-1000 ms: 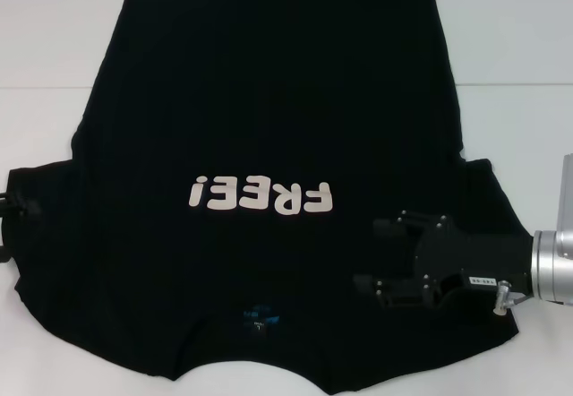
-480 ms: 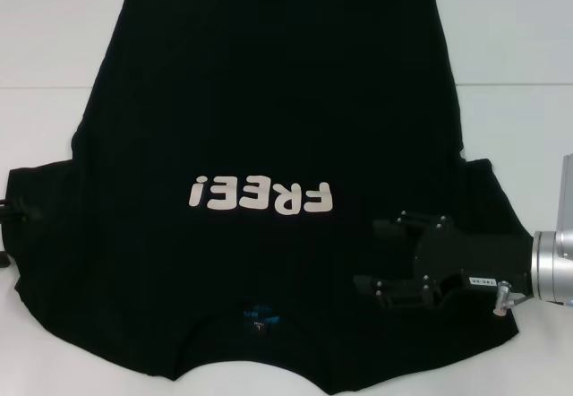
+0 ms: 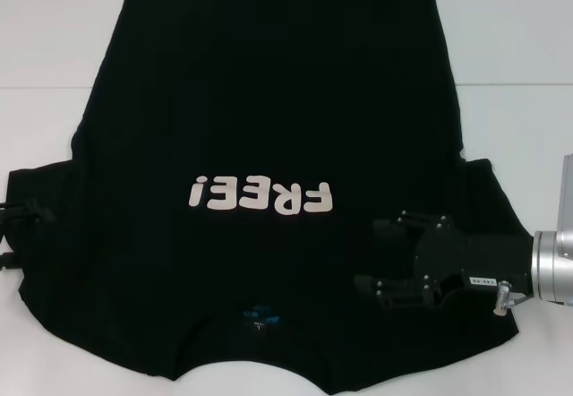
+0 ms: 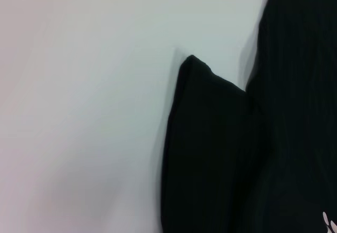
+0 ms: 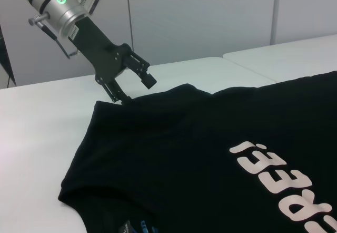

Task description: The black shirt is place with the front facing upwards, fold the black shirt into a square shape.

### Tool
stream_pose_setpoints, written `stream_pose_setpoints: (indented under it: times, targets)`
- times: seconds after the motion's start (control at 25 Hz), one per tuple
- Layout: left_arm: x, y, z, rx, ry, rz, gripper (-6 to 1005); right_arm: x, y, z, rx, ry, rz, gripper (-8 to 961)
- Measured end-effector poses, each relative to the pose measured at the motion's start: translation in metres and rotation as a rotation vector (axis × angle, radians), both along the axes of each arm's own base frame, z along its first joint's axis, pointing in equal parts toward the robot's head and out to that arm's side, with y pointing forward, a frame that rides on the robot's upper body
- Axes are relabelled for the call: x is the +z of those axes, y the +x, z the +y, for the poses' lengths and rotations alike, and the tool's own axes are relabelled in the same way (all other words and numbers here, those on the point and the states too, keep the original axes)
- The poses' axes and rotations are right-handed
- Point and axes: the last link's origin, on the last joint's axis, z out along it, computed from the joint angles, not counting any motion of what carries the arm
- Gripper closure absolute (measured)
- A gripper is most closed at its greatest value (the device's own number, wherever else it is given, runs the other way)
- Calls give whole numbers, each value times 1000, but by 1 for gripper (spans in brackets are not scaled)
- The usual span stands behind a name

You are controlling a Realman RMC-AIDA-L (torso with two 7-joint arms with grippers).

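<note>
- Covering most of the scene, a white tabletop [image 3: 519, 47] is seen beneath everything, with a seam running across it in the head view.
- A large plain black short-sleeved cloth T-shirt [image 3: 269, 100] is spread flat on the tabletop, front side up, with the collar toward the robot and the hem at the far edge; both sleeves are laid out to the sides.
- A white blocky "FREE!" print [image 3: 261, 195] is shown on the chest, upside down from the robot's side.
- The right gripper [image 3: 380, 257], black on a silver wrist, is placed over the shirt's right shoulder area, just inside the right sleeve; its fingers are held apart, pointing toward the middle of the shirt. Whether the cloth is touched cannot be told.
- The left gripper [image 5: 136, 88] is found at the outer edge of the left sleeve, as shown in the right wrist view; its fingers are spread, with the lower one at the sleeve's edge and the upper one above it. A grip on the cloth cannot be confirmed.
- A small blue neck label [image 3: 258, 317] is visible inside the collar.
</note>
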Motion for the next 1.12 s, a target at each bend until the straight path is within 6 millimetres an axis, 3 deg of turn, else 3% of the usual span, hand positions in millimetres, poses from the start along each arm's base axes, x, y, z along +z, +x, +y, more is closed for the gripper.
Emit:
stream_pose_setpoints:
  times: [0.32, 0.96, 1.12]
  targets:
    - [-3, 3, 5, -12, 8, 11, 61, 0, 0, 0, 1, -1, 1, 57]
    - [-3, 6, 15, -63, 0, 110, 396, 0, 0, 0, 2, 1, 0, 61]
    - [-3, 8, 18, -77, -5, 116, 557, 0, 0, 0, -1, 0, 0, 61]
